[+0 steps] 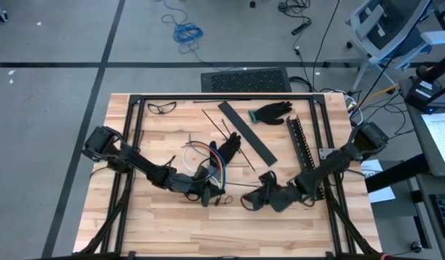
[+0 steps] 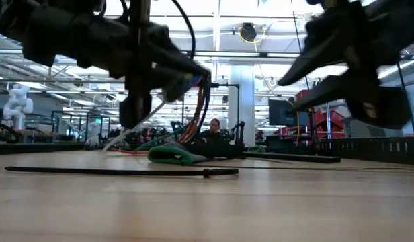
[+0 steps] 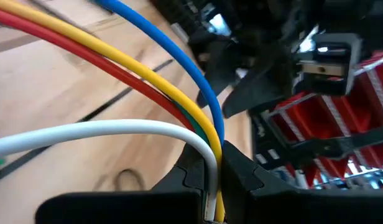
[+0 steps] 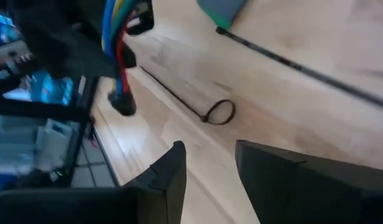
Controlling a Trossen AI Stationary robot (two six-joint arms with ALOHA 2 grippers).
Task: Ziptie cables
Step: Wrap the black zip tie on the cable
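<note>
Centrally, the pale wooden table [image 1: 165, 224] is lying under both dark arms. Its left gripper [image 1: 208, 193] is clenching the bundle of thin yellow, blue, green, red and white cables [image 3: 179, 93], lifting them above the boards near the middle. Beside it, the right gripper [image 4: 210, 174] is hovering released, near a small looped black zip tie [image 4: 217, 112].

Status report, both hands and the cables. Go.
Left hand shut on the cables, bundle lifted off the table. Right hand open, empty, above a looped zip tie. That tie lies between them.
</note>
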